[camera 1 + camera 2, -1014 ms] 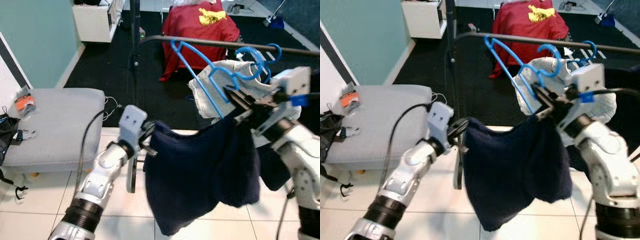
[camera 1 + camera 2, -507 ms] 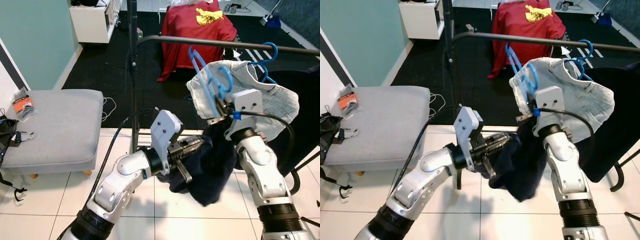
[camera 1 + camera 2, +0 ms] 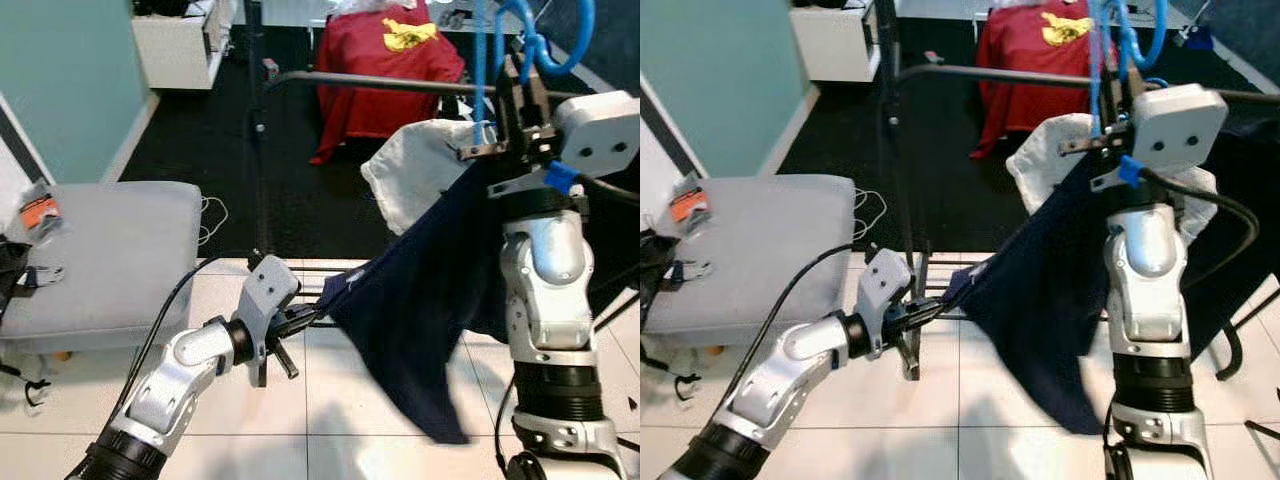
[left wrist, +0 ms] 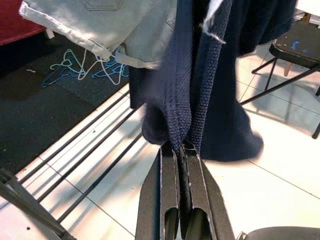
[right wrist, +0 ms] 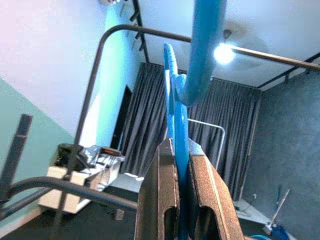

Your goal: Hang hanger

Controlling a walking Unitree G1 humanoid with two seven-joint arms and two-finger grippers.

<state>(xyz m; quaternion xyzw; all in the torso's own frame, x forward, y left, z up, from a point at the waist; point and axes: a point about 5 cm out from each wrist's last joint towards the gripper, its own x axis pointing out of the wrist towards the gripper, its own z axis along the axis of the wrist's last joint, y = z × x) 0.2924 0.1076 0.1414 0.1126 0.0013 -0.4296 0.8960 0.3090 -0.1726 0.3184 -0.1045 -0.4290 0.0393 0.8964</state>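
- Blue plastic marks the hanger point(image 3: 520, 45) you are lifting: your right gripper point(image 3: 510, 95) holds it high, its hook risen above the dark clothes rail point(image 3: 380, 85) and out past the top of the head views.
- Your right wrist view shows the two black fingers point(image 5: 160, 200) pressed tight on the hanger's blue neck, with the hook curving overhead.
- A navy garment point(image 3: 420, 300) hangs from that hanger and stretches down and across toward your left side.
- Your left gripper point(image 3: 300, 322) sits low over the white tiled floor point(image 3: 300, 420), its fingers point(image 4: 170, 190) pinched together on the garment's left corner.
- A pale denim garment point(image 3: 420, 180) hangs on the rail just behind the navy one.
- A red shirt point(image 3: 385, 50) shows farther back, beyond the rail.
- At your left stands a grey padded bench point(image 3: 100, 250).
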